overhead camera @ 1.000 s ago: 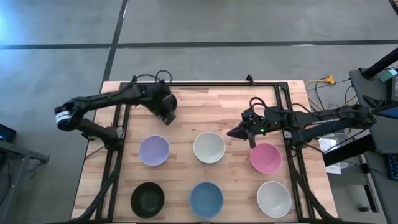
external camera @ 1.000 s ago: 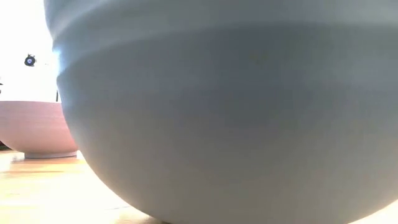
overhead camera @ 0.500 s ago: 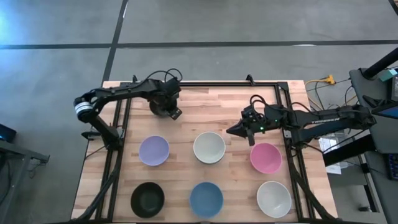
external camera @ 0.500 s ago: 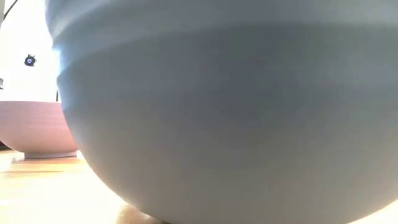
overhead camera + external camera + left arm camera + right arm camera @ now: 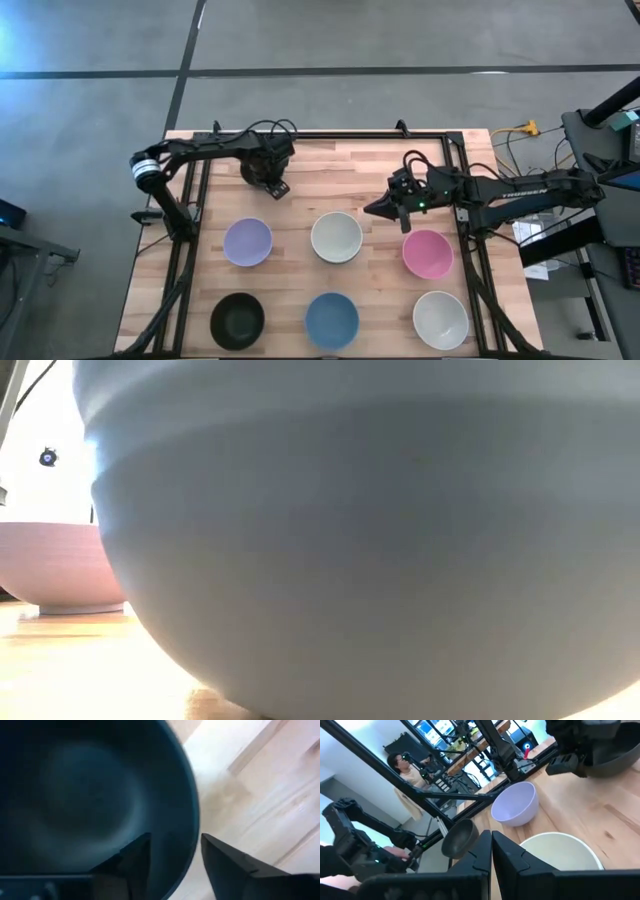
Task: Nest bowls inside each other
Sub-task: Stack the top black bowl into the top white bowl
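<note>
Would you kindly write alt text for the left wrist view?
The left hand straddles the rim of a black bowl, one finger inside and one outside. Pale wooden table shows beyond.

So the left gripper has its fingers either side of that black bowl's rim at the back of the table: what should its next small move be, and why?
Probably close on the rim. In the left wrist view the left gripper straddles the black bowl's wall with its fingers apart, one inside and one outside, so nothing is gripped yet. A firm pinch should come before any lift toward the lavender bowl.
</note>
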